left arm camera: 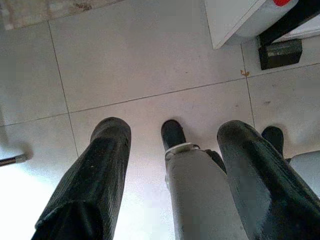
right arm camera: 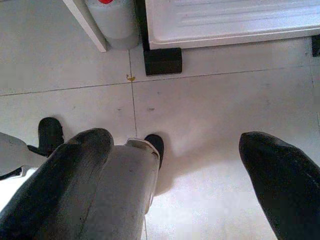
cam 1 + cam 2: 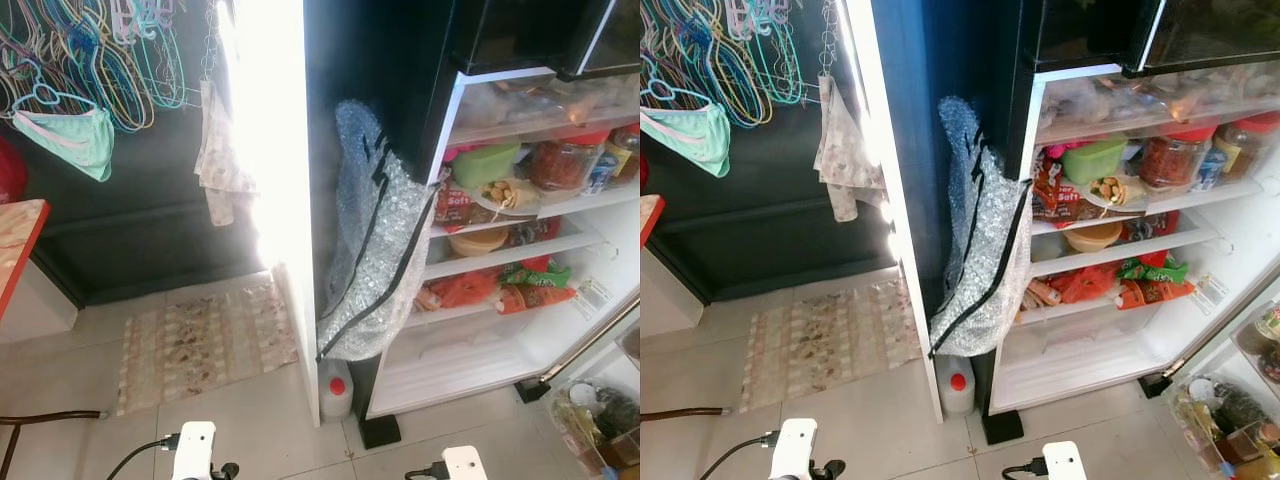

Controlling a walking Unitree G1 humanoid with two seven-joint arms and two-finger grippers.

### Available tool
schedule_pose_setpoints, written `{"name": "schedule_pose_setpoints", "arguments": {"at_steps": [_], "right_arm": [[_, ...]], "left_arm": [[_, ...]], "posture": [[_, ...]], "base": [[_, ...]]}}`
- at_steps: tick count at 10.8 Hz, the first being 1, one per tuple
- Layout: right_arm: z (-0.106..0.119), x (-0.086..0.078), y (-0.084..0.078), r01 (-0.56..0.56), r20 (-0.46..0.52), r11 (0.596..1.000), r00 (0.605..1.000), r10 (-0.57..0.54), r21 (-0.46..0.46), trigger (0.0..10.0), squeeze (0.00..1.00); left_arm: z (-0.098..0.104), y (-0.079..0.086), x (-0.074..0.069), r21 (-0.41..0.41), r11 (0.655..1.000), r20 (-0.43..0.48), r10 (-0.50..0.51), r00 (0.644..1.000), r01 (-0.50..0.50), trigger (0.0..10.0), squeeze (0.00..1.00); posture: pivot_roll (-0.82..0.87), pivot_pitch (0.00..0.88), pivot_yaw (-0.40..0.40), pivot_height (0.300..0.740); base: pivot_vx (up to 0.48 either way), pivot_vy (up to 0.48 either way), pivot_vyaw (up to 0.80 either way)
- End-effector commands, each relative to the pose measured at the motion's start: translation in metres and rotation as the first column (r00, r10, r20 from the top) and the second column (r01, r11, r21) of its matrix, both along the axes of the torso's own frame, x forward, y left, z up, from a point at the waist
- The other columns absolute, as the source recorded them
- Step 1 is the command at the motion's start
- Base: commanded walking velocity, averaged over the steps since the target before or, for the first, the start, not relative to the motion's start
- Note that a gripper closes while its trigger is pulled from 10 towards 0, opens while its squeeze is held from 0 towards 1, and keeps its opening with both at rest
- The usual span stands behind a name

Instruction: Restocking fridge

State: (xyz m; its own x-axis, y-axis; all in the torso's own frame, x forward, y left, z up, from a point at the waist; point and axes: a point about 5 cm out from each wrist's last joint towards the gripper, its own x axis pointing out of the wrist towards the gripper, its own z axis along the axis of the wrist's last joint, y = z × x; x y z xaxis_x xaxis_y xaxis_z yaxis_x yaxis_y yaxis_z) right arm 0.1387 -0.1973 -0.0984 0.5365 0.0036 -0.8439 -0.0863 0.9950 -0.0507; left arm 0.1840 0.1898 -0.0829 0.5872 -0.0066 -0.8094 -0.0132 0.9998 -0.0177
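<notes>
Both arms are moving, left gripper (image 1: 172,165) and right gripper (image 2: 195,170) released and empty; the fridge (image 3: 520,250) is standing open at two o'clock, so approaching squarely seems wise.

Counted at the open fridge (image 3: 600,330):
- one green lidded container (image 3: 487,163);
- two red-lidded jars (image 3: 563,160);
- one plate of food (image 3: 503,194);
- one tan bowl (image 3: 478,241);
- one bubble-wrap bag (image 3: 370,250), leaning beside the fridge;
- one white jug with red cap (image 3: 336,388) on the floor;
- one patterned floor mat (image 3: 205,340);
- two black blocks (image 3: 380,430) under the fridge corners;
- two cloths hanging: one green (image 3: 70,140), one pale (image 3: 222,160).

Hangers too many and tangled to count.
</notes>
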Motion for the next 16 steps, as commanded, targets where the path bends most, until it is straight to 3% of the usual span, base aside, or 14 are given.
{"name": "schedule_pose_setpoints", "arguments": {"at_steps": [1, 6, 12, 16], "right_arm": [[-0.0023, -0.0051, 0.0022, 0.014, -0.017, 1.0, 1.0, -0.014, 0.006, 10.0, 0.0], [-0.002, -0.0039, 0.0032, 0.022, -0.012, 1.0, 1.0, -0.022, 0.005, 10.0, 0.0], [-0.0021, -0.0031, 0.0025, 0.069, -0.014, 0.998, 0.998, -0.069, 0.003, 10.0, 0.0], [-0.0022, -0.0027, 0.003, 0.06, -0.021, 0.998, 0.998, -0.06, -0.001, 10.0, 0.0]], "left_arm": [[-0.0021, 0.0041, -0.0053, 0.007, 1.0, -0.023, -0.004, 1.0, 0.004, 10.0, 0.0], [-0.0013, 0.006, -0.0041, 0.01, 1.0, -0.018, 0.006, 1.0, -0.006, 10.0, 0.0], [-0.0003, 0.0069, -0.0021, 0.019, 1.0, -0.015, 0.012, 1.0, -0.012, 10.0, 0.0], [-0.0005, 0.0074, -0.0024, 0.015, 1.0, -0.02, 0.025, 0.999, -0.025, 10.0, 0.0]], "posture": [[-0.18, 0.0, 0.058, 0.74], [-0.17, 0.0, 0.052, 0.74], [-0.17, 0.0, 0.051, 0.74], [-0.17, 0.0, 0.053, 0.74]], "base": [[-0.292, 0.0, 0.0], [-0.294, 0.0, 0.0], [0.0, 0.0, 0.0], [0.0, 0.219, -0.76]]}}
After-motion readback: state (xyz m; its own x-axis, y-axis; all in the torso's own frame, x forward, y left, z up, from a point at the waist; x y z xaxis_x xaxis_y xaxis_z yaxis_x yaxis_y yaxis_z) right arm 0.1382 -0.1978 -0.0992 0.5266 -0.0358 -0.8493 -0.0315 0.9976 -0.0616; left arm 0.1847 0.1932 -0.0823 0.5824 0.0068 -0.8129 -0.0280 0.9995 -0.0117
